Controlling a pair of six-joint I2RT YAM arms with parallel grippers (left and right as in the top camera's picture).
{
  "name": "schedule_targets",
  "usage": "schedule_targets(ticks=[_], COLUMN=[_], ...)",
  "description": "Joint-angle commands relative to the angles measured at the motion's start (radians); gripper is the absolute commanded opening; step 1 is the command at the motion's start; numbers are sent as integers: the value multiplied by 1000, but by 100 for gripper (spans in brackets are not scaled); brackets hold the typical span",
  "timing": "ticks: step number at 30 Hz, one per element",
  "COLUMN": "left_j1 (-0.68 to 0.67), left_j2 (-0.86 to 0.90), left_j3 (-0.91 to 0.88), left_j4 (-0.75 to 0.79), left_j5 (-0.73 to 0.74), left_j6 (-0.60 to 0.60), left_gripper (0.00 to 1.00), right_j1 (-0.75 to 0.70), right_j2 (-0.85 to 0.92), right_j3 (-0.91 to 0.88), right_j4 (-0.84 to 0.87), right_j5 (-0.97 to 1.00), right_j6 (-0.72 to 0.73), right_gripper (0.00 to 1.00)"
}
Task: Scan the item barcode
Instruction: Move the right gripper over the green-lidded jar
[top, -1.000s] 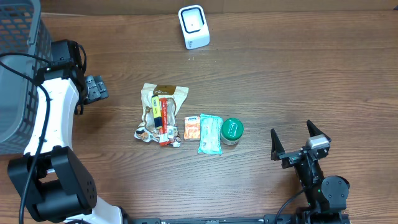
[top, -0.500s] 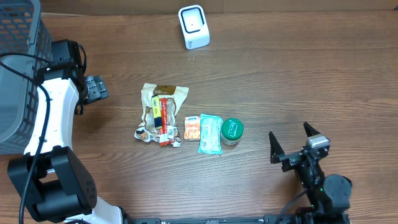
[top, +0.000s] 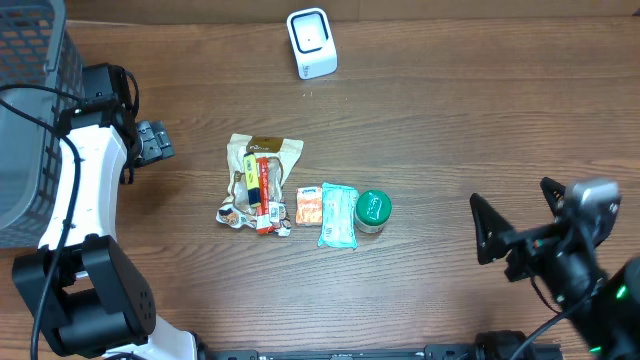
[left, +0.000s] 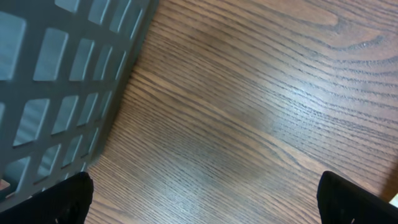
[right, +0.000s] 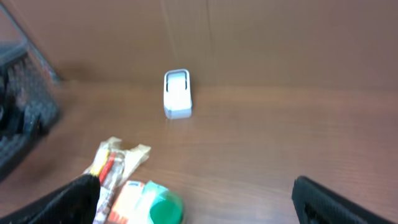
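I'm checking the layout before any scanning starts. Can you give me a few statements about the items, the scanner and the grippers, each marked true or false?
1. The white box-shaped scanner stands apart from the cluster of items. True.
2. The right gripper is shut on the green round-lidded tub. False: it is open and empty; the tub sits on the wooden table.
3. The grey slotted plastic basket is on the left arm's side. True.
4. The small orange packet lies in the basket. False: it lies on the table between the beige snack bag and the mint-green packet.
5. The left gripper is open, holding nothing. True.
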Motion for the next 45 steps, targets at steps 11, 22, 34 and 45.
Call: schedule_targets(ticks=[11,22,34,45], left_j1=[-2,-2,-2,-2], left_j2=[-15,-15,-15,-15], left_j3=[16,16,16,16], left_j4=[2,2,2,2], left_j5=[-10,-10,-10,-10], left_j6=[4,4,4,4], left_gripper=[100,100,100,100], right_j1=[3,71,365,500], right_j2=[471,668,866,1036], right_j3=[480,462,331,172], right_j4=[-352,-543,-426,-234], right_j5=[-148,-82,159,196], right_j6=[3,82,274,321], right_gripper=[87,78,96,96])
